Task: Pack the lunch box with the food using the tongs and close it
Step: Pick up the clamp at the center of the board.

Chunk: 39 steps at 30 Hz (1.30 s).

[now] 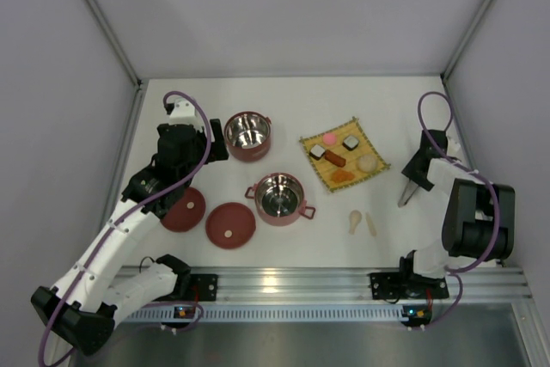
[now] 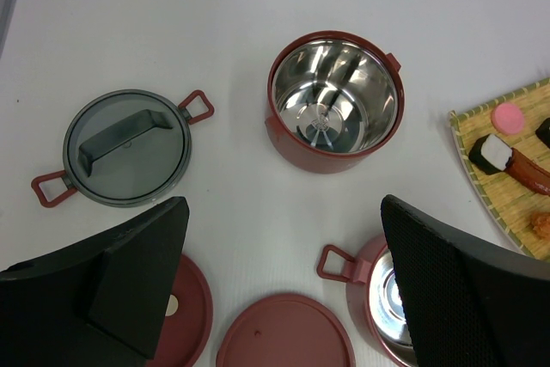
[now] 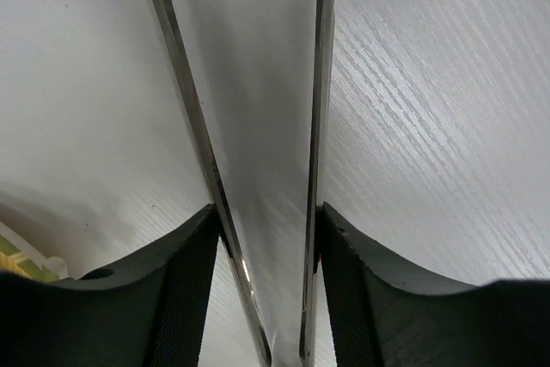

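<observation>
The right fingers (image 3: 180, 298) were clenched on the tongs (image 3: 314, 83), one outside each steel arm, and the arms ran out ahead of them over the table (image 3: 447, 83). The left fingers (image 2: 103, 298) hung spread wide, grasping nothing. One lunch box bowl (image 2: 333, 100) stood ahead of them, a second bowl (image 2: 378, 294) sat partly beneath one finger, and the food (image 2: 497, 150) lay off to their right.

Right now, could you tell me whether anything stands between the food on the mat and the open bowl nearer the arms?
Nothing visible does: the table between the mat and that bowl is bare, and the bowl is uncovered, the lids lying to its left.
</observation>
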Each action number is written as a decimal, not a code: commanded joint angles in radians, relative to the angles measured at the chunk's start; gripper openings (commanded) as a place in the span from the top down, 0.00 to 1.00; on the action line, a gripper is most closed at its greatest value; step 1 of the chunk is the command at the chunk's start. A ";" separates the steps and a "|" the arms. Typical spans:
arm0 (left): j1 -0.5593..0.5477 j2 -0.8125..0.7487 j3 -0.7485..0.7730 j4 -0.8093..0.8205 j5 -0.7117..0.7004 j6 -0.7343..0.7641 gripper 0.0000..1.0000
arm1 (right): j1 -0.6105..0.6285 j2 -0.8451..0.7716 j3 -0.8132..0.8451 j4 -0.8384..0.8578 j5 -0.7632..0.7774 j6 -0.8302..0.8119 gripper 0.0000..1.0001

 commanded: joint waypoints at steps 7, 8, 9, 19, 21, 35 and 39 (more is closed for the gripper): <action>0.000 -0.002 0.025 0.017 0.009 -0.004 0.01 | -0.002 -0.030 -0.008 -0.032 -0.066 0.011 0.57; 0.000 -0.002 0.025 0.017 0.009 -0.004 0.01 | -0.002 -0.044 0.000 -0.040 -0.066 0.009 0.57; 0.000 -0.002 0.025 0.017 0.009 -0.004 0.01 | -0.001 -0.069 0.004 -0.057 -0.065 0.003 0.57; 0.000 -0.002 0.025 0.017 0.012 -0.007 0.01 | 0.008 -0.127 0.010 -0.092 -0.063 -0.008 0.51; 0.000 -0.002 0.025 0.017 0.014 -0.006 0.01 | 0.008 -0.147 0.006 -0.095 -0.068 -0.006 0.51; 0.001 -0.001 0.027 0.017 0.018 -0.009 0.01 | 0.019 -0.271 0.110 -0.215 -0.099 -0.023 0.42; 0.000 -0.001 0.027 0.015 0.020 -0.009 0.01 | 0.019 -0.278 0.112 -0.222 -0.102 -0.028 0.41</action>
